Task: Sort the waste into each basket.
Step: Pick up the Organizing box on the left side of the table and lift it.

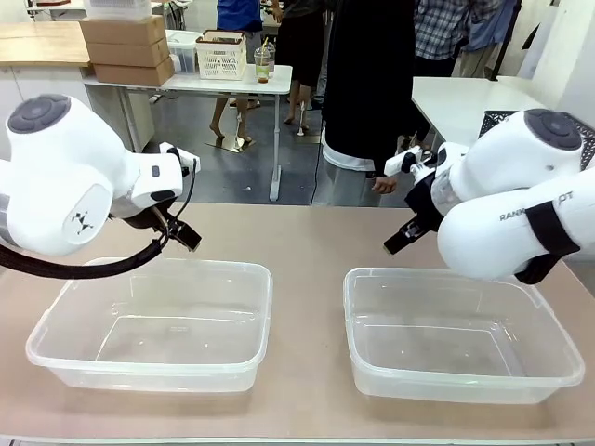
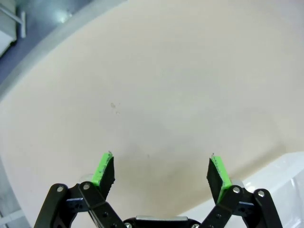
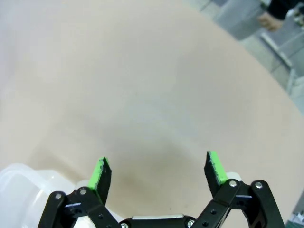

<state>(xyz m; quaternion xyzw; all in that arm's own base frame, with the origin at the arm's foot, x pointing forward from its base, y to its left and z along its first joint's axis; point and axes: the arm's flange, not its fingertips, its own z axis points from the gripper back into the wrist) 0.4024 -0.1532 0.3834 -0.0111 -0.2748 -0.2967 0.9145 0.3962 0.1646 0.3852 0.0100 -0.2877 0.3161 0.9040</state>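
Two clear, colourless plastic tubs, rectangular with rounded corners and thick rims, sat side by side on the smooth beige counter (image 1: 297, 232): left tub (image 1: 149, 376), right tub (image 1: 465, 386). Left jaws stood wide open and empty, green pads (image 2: 105, 168) over bare counter just beyond the left tub's far rim. Right jaws were likewise open and empty, just beyond the right tub.

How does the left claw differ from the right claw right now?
The left claw hovers by the far rim of the left tub; the right claw hovers by the far rim of the right tub. The left claw slants in from the left, the right claw from the right. Shared: both are open, empty, and over bare table.
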